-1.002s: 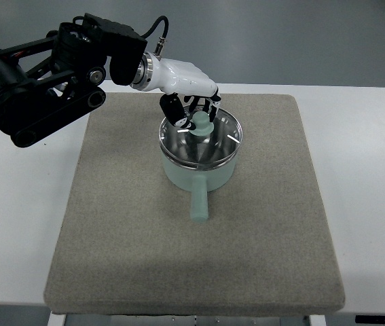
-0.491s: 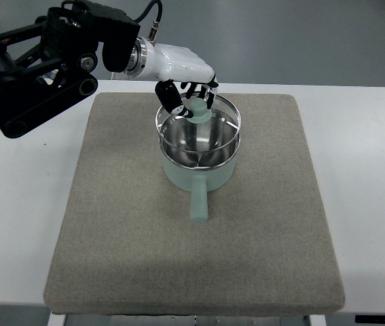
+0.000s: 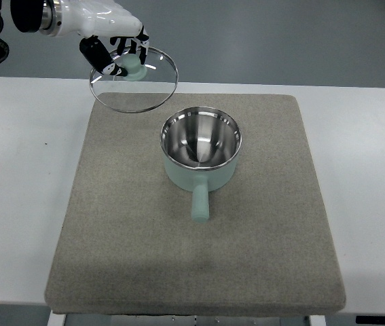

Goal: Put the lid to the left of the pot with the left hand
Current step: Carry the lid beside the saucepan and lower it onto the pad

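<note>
While the left hand (image 3: 114,42) pinches the glass lid (image 3: 134,82) by its knob above the mat's (image 3: 138,258) far-left corner, it should lower it flat, well clear of the pot (image 3: 199,153).

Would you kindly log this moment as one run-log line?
left hand: shut on lid knob | glass lid: lifted, up-left of pot | pot: open on mat | right hand: unseen
</note>
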Robot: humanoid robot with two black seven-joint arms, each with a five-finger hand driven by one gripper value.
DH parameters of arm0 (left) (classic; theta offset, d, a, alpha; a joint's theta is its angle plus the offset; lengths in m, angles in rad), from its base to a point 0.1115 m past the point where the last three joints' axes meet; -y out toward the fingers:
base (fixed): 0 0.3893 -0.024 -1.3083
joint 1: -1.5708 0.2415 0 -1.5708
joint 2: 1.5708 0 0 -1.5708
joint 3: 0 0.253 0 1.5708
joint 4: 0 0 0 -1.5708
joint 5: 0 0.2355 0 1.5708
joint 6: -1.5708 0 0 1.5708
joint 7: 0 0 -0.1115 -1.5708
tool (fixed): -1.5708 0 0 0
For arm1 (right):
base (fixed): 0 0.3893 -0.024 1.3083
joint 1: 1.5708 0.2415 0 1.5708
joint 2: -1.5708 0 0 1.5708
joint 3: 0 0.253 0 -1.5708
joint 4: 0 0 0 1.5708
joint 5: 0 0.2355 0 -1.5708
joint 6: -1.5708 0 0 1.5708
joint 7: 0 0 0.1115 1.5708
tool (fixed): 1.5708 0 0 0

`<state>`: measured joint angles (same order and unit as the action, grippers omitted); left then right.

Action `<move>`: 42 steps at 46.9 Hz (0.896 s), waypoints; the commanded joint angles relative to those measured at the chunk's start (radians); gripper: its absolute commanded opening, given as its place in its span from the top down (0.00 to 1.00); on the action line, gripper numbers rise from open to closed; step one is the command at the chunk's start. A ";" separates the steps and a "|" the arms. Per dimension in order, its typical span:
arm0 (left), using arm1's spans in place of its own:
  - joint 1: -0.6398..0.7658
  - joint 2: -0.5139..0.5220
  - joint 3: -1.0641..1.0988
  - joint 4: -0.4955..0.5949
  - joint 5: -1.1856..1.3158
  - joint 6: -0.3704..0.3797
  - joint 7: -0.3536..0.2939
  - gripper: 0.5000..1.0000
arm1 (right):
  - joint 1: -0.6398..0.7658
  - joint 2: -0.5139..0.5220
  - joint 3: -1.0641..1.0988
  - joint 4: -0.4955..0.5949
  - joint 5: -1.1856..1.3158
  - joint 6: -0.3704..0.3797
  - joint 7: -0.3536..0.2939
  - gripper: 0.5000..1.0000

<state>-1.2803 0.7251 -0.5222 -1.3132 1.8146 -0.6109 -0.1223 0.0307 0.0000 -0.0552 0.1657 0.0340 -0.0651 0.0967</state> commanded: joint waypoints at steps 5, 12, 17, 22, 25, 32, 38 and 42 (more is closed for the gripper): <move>0.125 0.031 -0.033 0.008 0.002 0.014 -0.008 1.00 | 0.000 0.000 0.000 0.000 0.000 0.001 0.000 0.16; 0.205 0.030 -0.035 0.025 0.041 0.051 -0.008 1.00 | 0.000 0.000 0.000 0.000 0.000 0.001 0.000 0.16; 0.255 0.028 -0.036 0.026 0.063 0.097 -0.008 1.00 | 0.000 0.000 0.000 0.000 0.000 0.001 0.000 0.16; 0.297 0.020 -0.036 0.028 0.064 0.138 -0.008 1.00 | 0.000 0.000 0.000 0.000 0.001 -0.001 0.000 0.15; 0.315 0.016 -0.035 0.029 0.064 0.154 -0.008 1.00 | 0.000 0.000 0.000 0.000 0.001 0.001 0.000 0.16; 0.340 -0.012 -0.033 0.046 0.064 0.169 -0.008 1.00 | 0.000 0.000 0.000 0.000 0.000 0.001 0.000 0.16; 0.363 -0.032 -0.030 0.066 0.064 0.197 -0.008 1.00 | 0.000 0.000 0.000 0.000 0.000 0.001 0.000 0.15; 0.378 -0.035 -0.025 0.069 0.064 0.230 -0.008 1.00 | 0.000 0.000 0.000 0.000 0.000 0.001 0.000 0.16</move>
<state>-0.9128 0.6919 -0.5503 -1.2462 1.8793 -0.4041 -0.1304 0.0307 0.0000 -0.0551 0.1656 0.0342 -0.0648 0.0966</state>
